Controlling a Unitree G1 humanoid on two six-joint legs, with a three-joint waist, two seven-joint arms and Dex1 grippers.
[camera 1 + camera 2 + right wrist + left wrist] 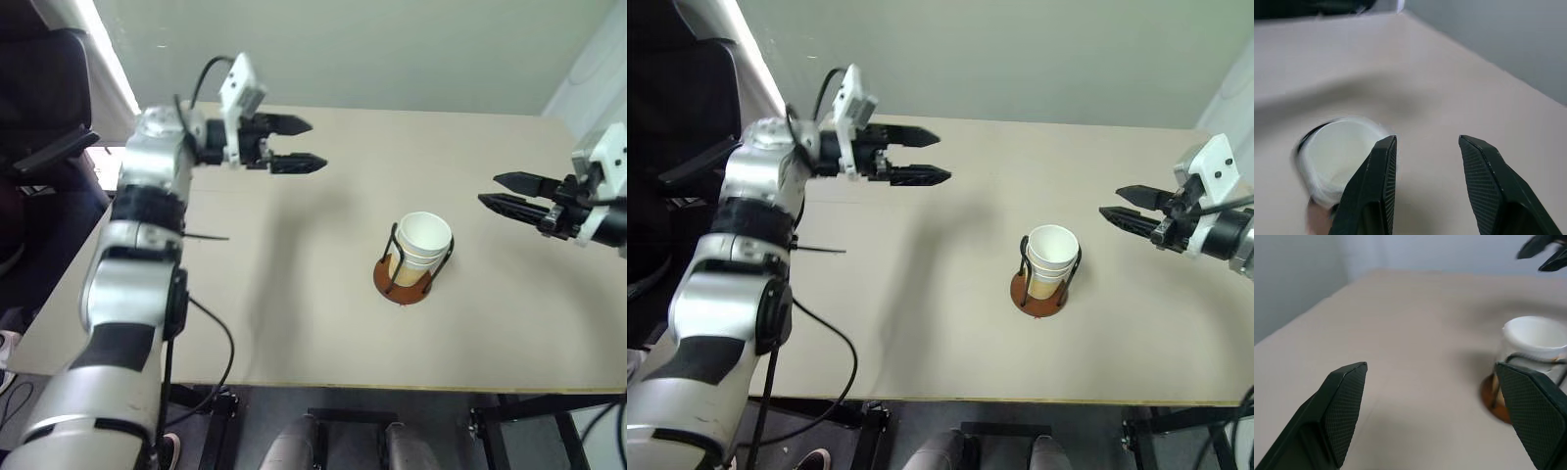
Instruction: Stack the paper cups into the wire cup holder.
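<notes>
Paper cups sit nested in the wire cup holder on the worktop, right of its middle toward the near edge. Left gripper hovers near the far left, jaws spread, empty. Right gripper hangs toward the right edge, jaws parted, empty.

left gripper: fingers spread, empty | right gripper: fingers parted, empty

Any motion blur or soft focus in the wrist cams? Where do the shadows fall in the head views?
Right wrist view: the cups smear, while the right gripper fingers stay crisp. Left wrist view: the cup holder looks soft, the table blurs behind it. Left eye view: a broad soft shadow crosses the table left of the cups.
</notes>
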